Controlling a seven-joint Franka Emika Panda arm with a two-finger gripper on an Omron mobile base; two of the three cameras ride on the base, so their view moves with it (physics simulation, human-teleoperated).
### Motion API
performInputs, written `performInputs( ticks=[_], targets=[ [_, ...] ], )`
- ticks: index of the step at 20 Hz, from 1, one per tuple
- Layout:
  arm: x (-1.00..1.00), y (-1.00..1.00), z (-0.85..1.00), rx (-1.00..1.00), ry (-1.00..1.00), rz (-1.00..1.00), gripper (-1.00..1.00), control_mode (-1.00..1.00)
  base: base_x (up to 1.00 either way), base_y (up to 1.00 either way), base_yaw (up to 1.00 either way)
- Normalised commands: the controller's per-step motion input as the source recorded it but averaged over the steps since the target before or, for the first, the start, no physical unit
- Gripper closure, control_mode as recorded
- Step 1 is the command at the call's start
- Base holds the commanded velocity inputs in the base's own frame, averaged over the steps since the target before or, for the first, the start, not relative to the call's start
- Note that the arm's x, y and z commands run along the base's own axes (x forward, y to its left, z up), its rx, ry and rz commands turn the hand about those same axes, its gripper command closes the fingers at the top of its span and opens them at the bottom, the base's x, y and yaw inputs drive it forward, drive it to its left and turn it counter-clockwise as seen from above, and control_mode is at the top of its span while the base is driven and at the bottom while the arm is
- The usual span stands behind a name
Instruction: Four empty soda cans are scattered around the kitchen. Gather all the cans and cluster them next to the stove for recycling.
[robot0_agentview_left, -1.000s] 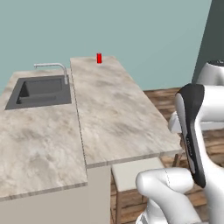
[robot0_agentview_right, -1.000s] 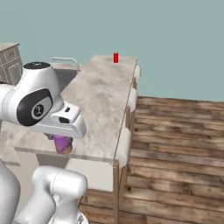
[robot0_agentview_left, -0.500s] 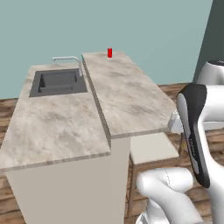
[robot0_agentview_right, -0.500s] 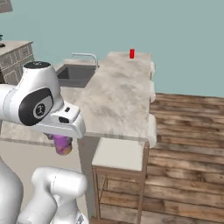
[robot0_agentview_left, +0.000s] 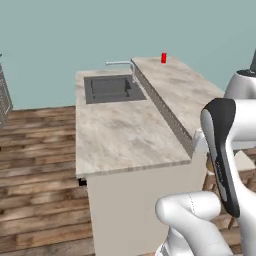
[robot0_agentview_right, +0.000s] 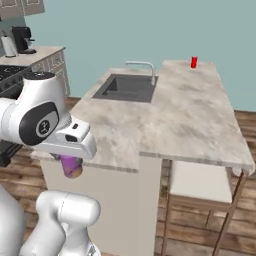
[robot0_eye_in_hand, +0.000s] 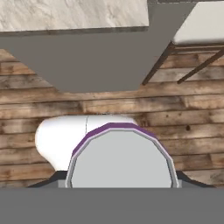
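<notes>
Left base view: one red soda can (robot0_agentview_left: 163, 58) stands upright at the far end of the marble island counter (robot0_agentview_left: 125, 135), on its raised right-hand section. One sink (robot0_agentview_left: 113, 88) is set into the lower part, with one curved faucet (robot0_agentview_left: 121, 64) at its right edge. The white arm rises at the near right over a wooden floor (robot0_agentview_left: 35, 170).

Right base view: the same red can (robot0_agentview_right: 194, 62) stands on the far right of the counter (robot0_agentview_right: 185, 115), well apart from the sink (robot0_agentview_right: 127, 87) to its left. One purple-pink soda can (robot0_agentview_right: 71, 166) hangs under the hand at the near left, beside the island's near end; the jaws are closed on it at about half their spread. One stool (robot0_agentview_right: 202, 186) is tucked under the counter's right overhang. Part of the stove (robot0_agentview_right: 11, 80) shows at the far left, with one coffee machine (robot0_agentview_right: 22, 39) beyond it.

Hand view: the purple-pink can's silvery top (robot0_eye_in_hand: 121, 157) sits between the fingers, above the plank floor (robot0_eye_in_hand: 109, 105), with the counter edge (robot0_eye_in_hand: 74, 17) and one stool (robot0_eye_in_hand: 197, 30) at the top.
</notes>
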Motion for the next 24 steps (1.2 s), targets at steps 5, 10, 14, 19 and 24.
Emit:
performInputs(
  ticks=[5,10,14,19,24],
  targets=[
    [0.00,0.00,0.00,0.00,0.00,0.00,1.00,1.00,-0.01,1.00,0.10],
    [0.00,0.00,0.00,0.00,0.00,0.00,1.00,1.00,0.00,1.00,0.09],
    [0.00,0.00,0.00,0.00,0.00,0.00,1.00,1.00,0.00,1.00,0.09],
    [0.00,0.00,0.00,0.00,0.00,0.00,1.00,1.00,0.00,1.00,0.07],
    [0.00,0.00,0.00,0.00,0.00,0.00,1.00,1.00,0.16,1.00,0.06]
  ],
)
